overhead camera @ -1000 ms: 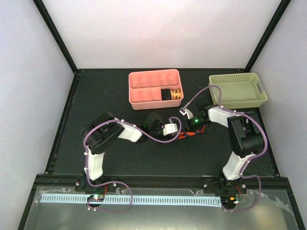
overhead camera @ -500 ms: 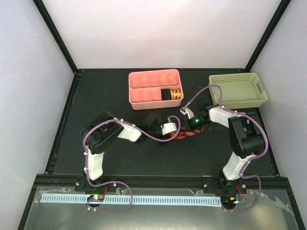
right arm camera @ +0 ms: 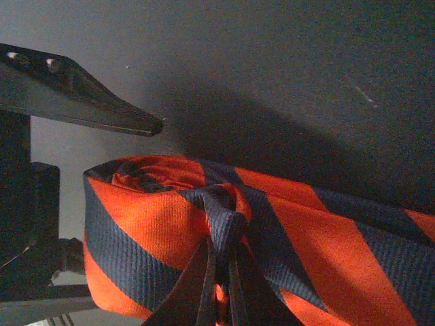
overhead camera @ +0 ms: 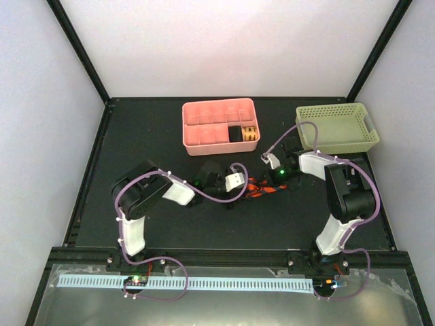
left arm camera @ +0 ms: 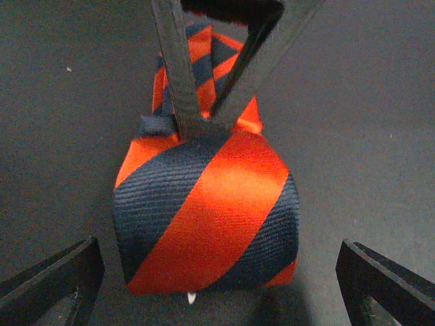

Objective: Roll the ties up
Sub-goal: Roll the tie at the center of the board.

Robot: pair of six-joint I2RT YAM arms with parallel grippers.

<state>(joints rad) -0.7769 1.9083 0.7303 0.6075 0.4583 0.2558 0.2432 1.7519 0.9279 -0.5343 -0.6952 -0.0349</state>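
Observation:
The tie (left arm camera: 204, 217) is orange-red with navy diagonal stripes and lies partly rolled on the black table, its rolled end facing the left wrist camera. My left gripper (left arm camera: 219, 248) is open, with its fingers (left arm camera: 54, 282) wide apart on either side of the roll and clear of it. My right gripper (right arm camera: 221, 272) is shut on a pinched fold of the tie (right arm camera: 170, 224) on top of the roll. From above, the tie (overhead camera: 260, 189) lies between the left gripper (overhead camera: 243, 187) and the right gripper (overhead camera: 270, 182), and most of it is hidden by them.
A pink compartment tray (overhead camera: 204, 112) stands behind the arms, with a rolled striped tie (overhead camera: 249, 134) in a right-hand compartment. A light green basket (overhead camera: 338, 128) sits at the back right. The left gripper's finger (right arm camera: 81, 102) shows in the right wrist view.
My left gripper has opened wide and moved slightly to the left, with its fingers on either side of the roll. My right gripper has shut on the tie's fold.

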